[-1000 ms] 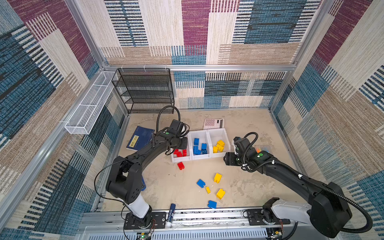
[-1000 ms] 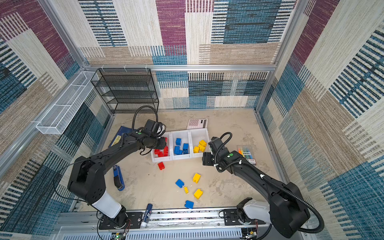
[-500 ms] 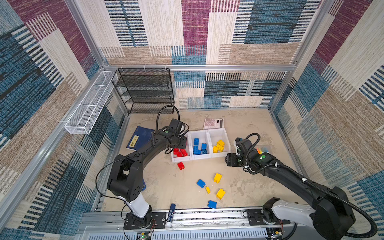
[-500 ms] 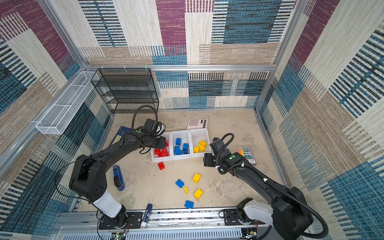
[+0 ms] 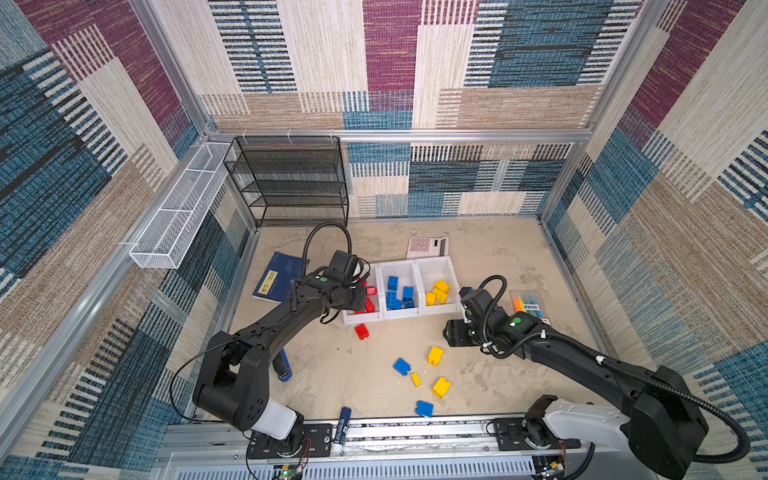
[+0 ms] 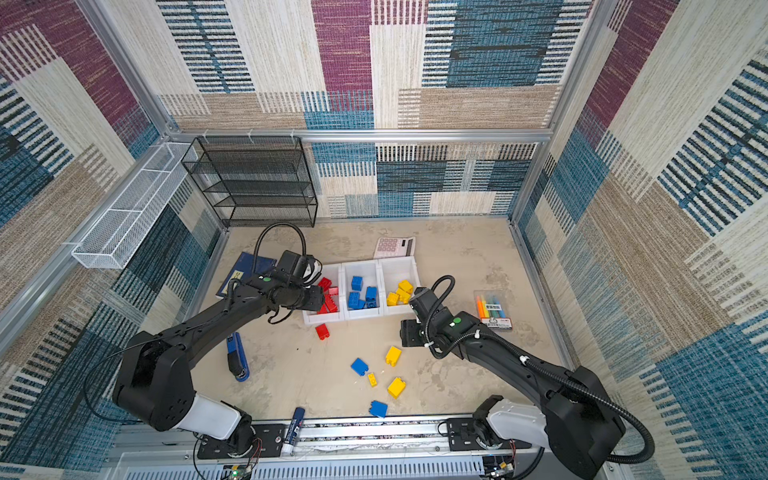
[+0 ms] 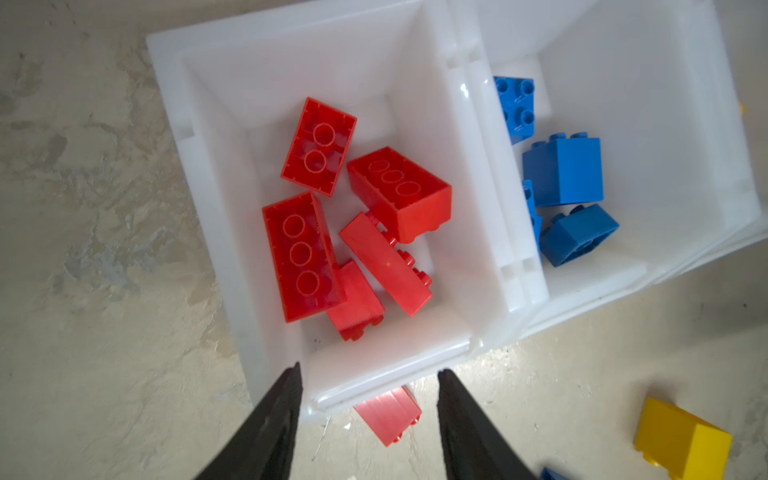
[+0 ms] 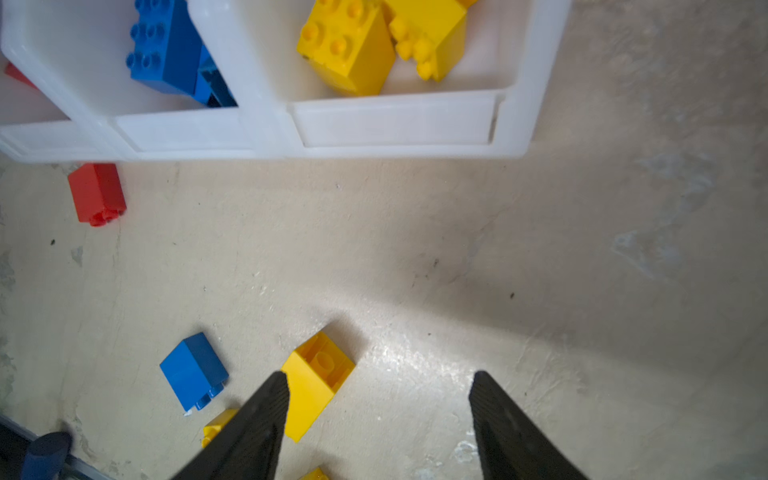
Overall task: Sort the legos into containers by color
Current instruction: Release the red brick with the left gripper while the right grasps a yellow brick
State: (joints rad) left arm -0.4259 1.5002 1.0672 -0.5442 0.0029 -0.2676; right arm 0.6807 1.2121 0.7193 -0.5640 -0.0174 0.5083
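Three joined white containers (image 5: 437, 266) stand in a row: the left one holds red legos (image 7: 303, 253), the middle one blue legos (image 5: 399, 291), the right one yellow legos (image 5: 436, 291). My left gripper (image 7: 368, 372) hangs open and empty over the near rim of the left container (image 7: 374, 365). A red lego (image 5: 361, 331) lies on the floor just outside it. My right gripper (image 8: 378, 376) is open and empty above the floor, in front of the right container. A loose yellow lego (image 8: 316, 382) lies beside one of its fingertips. More blue (image 5: 402, 366) and yellow legos (image 5: 441, 387) are scattered nearby.
A glue stick (image 5: 341, 428) lies at the front rail and a blue stapler (image 5: 284, 365) under the left arm. A notebook (image 5: 279, 281), calculator (image 5: 428, 247) and marker pack (image 5: 530, 305) surround the containers. A black rack (image 5: 291, 183) and wire basket (image 5: 178, 212) stand at the back left.
My left gripper's jaws have spread apart over the left container. My right gripper has drawn back from the right container toward the front, nearer the loose yellow lego.
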